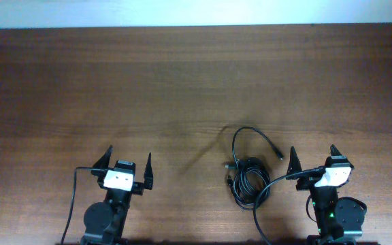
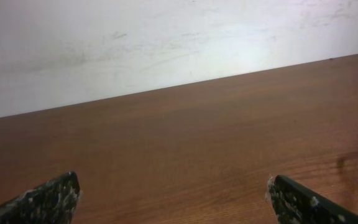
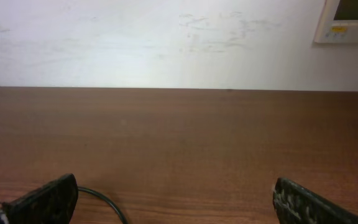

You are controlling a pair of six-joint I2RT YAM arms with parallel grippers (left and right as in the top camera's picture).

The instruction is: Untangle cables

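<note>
My left fingers [image 1: 148,168] and right fingers [image 1: 293,160] are spread wide, empty. The cables [image 1: 248,175] lie coiled on the desk [image 1: 182,82] just left of my right fingers, and only the overhead view shows the whole coil.

Soft, even light is falling on the wooden tabletop [image 1: 182,82], casting only a faint diagonal shadow near its middle. A pale glare is spreading over the wall [image 2: 247,56] in the left wrist view. Both wrist views are looking slightly soft and grainy.
</note>
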